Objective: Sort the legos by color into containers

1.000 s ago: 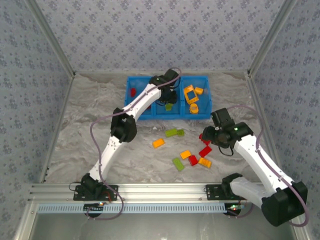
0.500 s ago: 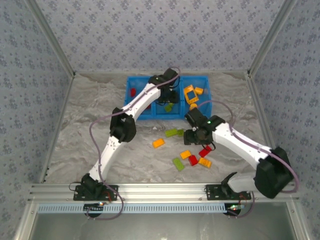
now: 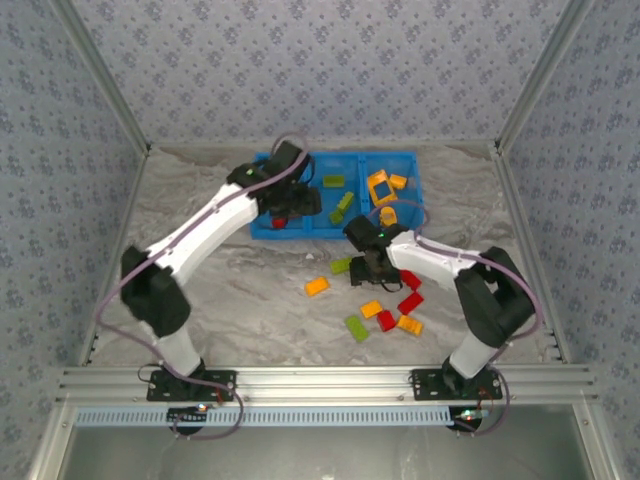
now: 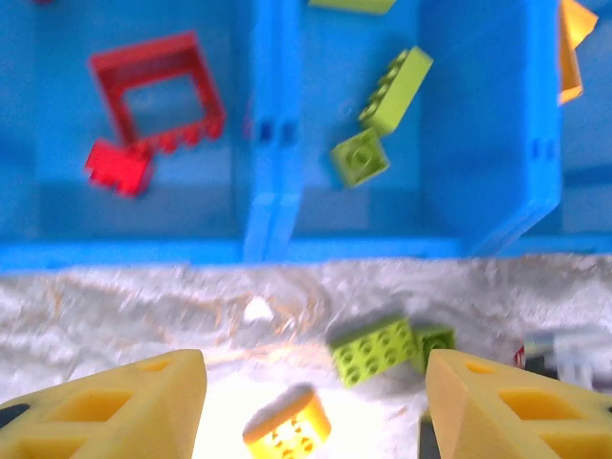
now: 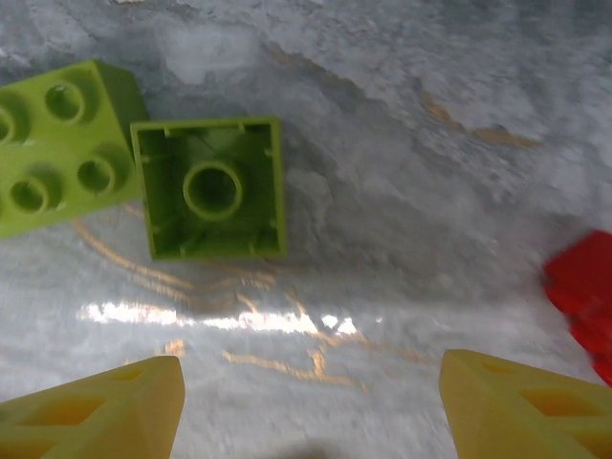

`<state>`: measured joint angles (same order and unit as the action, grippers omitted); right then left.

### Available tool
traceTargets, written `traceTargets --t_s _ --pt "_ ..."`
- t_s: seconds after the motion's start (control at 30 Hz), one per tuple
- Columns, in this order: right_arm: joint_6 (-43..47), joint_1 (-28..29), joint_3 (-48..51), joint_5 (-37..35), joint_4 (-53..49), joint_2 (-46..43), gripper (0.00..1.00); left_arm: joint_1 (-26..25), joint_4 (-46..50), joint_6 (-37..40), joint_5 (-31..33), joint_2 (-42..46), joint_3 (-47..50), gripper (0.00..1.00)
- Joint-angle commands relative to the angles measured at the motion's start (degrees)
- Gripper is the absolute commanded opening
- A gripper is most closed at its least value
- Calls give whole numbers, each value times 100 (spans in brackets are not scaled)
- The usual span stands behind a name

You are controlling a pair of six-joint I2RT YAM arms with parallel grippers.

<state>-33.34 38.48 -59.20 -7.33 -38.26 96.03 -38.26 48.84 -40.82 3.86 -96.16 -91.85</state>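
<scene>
1. Over on the left, the left gripper (image 4: 316, 378) hangs above the near wall of the blue bin (image 4: 143, 253). Its fingers (image 4: 124, 406) are spread wide with nothing pinched between them.
2. Left compartment (image 4: 57, 191) has the red stuff: an open red frame (image 4: 158, 86) with a small red brick (image 4: 117, 164) right at its corner.
3. Middle compartment (image 4: 459, 172) is the green one. There's a long green brick (image 4: 395, 88) with a square green brick (image 4: 360, 156) just beside it, plus another green bit cut off at the top edge of the left wrist view.
4. Right compartment (image 3: 408, 165) holds a few orange-yellow pieces (image 3: 378, 187).
5. On the worktop (image 3: 230, 290), just in front of the bin, two more greens sit touching: a studs-up brick (image 5: 57, 143) and a flipped square brick (image 5: 210, 188) lying hollow side up. An orange brick (image 3: 317, 286) lies a bit nearer and to their left.
6. The right gripper (image 5: 311, 363) hovers low over that spot, spread open and empty. The flipped square sits ahead of its left finger, not between the two.
7. Further right on the worktop is a loose cluster of red bricks (image 3: 409, 303), orange ones (image 3: 408, 324) and a lone green brick (image 3: 356, 327).
</scene>
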Motion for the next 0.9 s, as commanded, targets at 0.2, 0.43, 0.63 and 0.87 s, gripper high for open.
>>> traceTargets --t_s 0.2,0.43,0.63,0.87 --pt "406 -231 -622 80 547 773 65 -274 -369 -700 -187 2212 2764 65" --pt "388 -245 -852 141 578 1060 60 -534 -208 -771 -161 2989 3861 65" --pt "376 -314 -1086 8 463 1158 60 -606 -188 -810 -96 3082 3975 65" --pt "212 -365 -1278 -62 431 1286 50 -941 -280 -539 -153 2967 3936 65"
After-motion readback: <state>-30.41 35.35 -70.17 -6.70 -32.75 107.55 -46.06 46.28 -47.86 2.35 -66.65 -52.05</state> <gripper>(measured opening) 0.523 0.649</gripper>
